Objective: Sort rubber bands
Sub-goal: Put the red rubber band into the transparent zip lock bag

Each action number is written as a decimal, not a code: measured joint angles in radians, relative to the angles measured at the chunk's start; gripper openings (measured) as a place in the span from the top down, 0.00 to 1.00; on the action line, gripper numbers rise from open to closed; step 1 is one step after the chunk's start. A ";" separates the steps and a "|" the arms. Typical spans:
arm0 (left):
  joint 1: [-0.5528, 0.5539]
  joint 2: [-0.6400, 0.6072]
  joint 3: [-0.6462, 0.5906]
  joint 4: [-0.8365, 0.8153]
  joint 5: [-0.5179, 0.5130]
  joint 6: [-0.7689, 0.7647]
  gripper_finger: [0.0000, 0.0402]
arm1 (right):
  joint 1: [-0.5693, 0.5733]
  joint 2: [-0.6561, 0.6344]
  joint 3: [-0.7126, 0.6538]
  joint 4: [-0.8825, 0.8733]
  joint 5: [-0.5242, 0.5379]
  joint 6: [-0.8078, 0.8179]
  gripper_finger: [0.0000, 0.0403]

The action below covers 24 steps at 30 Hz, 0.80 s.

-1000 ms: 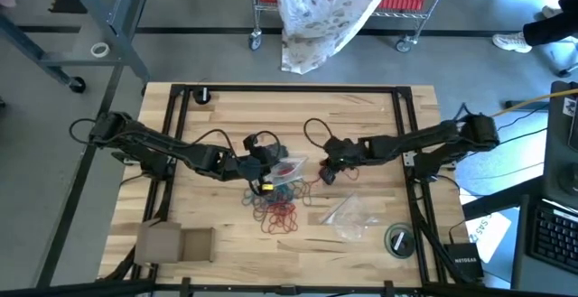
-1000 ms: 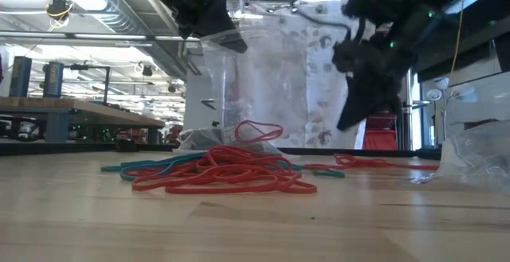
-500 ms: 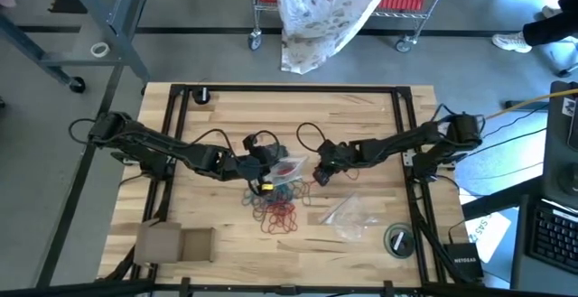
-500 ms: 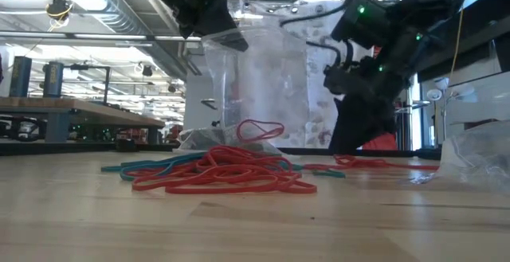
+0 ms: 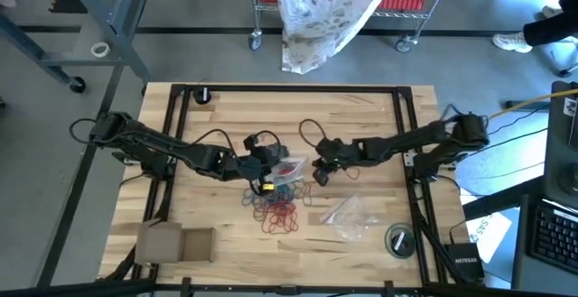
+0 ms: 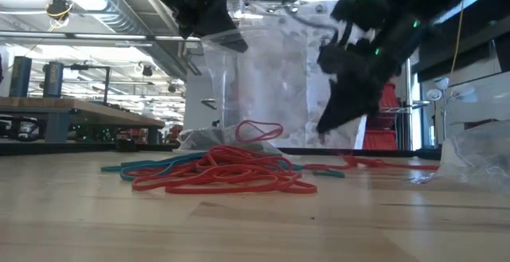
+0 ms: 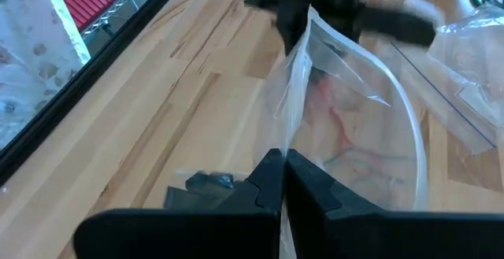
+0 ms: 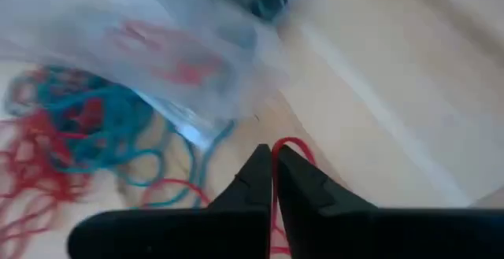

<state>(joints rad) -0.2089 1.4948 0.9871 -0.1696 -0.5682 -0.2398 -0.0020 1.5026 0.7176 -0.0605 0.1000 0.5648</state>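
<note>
- Right gripper (image 8: 272, 158) pinching a single red rubber band (image 8: 293, 147) between clenched fingertips, hanging just beside the open bag near mid-bench.
- Left gripper (image 7: 282, 182) clamping the edge of a clear plastic bag (image 7: 354, 125), holding it up with the mouth gaping (a few red bands already showing faintly inside).
- Sitting between and in front of both grippers: the loose pile of rubber bands (image 5: 278, 208) on the bench (image 5: 226, 116), red tangled with teal, spreading toward the bag's underside.
- Lying further out: a second clear bag (image 5: 350, 216) flat on the bench near the right arm, a cardboard box (image 5: 176, 243) at the front left corner, a round tin (image 5: 398, 239) at the front right.
- Judging the step in hand: carrying the pinched red band toward the bag mouth, sorting by colour, with most of the pile not yet sorted.
- Risking a slip: gripping only a thin loop at the very fingertips, so any snag on the bag rim likely pulling it free.
- Risking a miss: bag being soft and held by one edge only (mouth liable to sag or fold shut), sending the band down outside it.
- Risking a mixed catch: band trailing back toward the tangle, possibly dragging a teal one along into the wrong bag.
- Risking a knock: the two grippers working very near each other, a nudge possibly tearing the bag from the left grip.
</note>
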 joint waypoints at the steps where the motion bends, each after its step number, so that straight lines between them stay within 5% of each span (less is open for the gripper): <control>1: 0.000 0.000 0.000 0.003 0.000 0.000 1.00 | 0.005 -0.030 0.013 -0.012 -0.005 -0.013 0.98; 14: 0.000 0.000 0.000 0.001 0.000 0.004 1.00 | 0.161 -0.315 0.269 -0.275 0.085 -0.266 1.00; 19: -0.001 0.000 0.000 0.000 0.000 0.004 1.00 | 0.187 -0.330 0.395 -0.438 0.237 -0.351 1.00; 24: -0.001 0.000 0.000 0.000 0.008 0.004 1.00 | 0.185 -0.330 0.483 -0.664 0.504 -0.315 1.00</control>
<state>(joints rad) -0.2100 1.4948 0.9871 -0.1699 -0.5604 -0.2361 0.1828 1.1725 1.2004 -0.7243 0.6040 0.2498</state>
